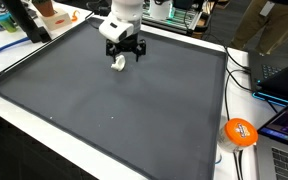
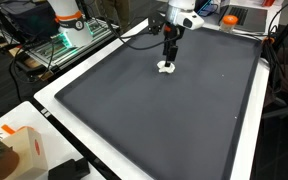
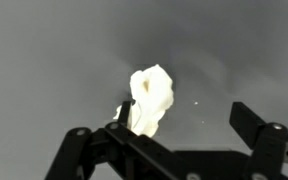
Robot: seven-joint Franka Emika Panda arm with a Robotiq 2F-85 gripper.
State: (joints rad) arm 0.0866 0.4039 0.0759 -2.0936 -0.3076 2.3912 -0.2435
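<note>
1. The gripper [image 3: 181, 113] hangs pointing straight down, with its jaws standing wide apart and clamped on nothing.
2. Directly below the gripper lies a small white lump [image 3: 151, 98], crumpled and irregular in form; what it is made of cannot be told.
3. In the wrist view the white lump sits off-centre in the gap. It is just beside one finger [image 3: 123, 113] and well apart from the opposite finger [image 3: 242, 115]. Whether it touches the near finger cannot be told.
4. In both exterior views the gripper [image 1: 124, 52] [image 2: 169, 50] stands just above the white lump [image 1: 118, 63] [image 2: 165, 68], which rests on the mat.
5. Progress, as judged: the white lump lies free on the surface and no grasp exists at this moment.
6. Under the tool spreads a dark grey mat [image 1: 114, 120] [image 2: 164, 120], bordered by a white table edge [image 1: 29, 125].
7. Well apart from the gripper, beyond the mat's corner, sits a clear jar with an orange lid [image 1: 240, 132].
</note>
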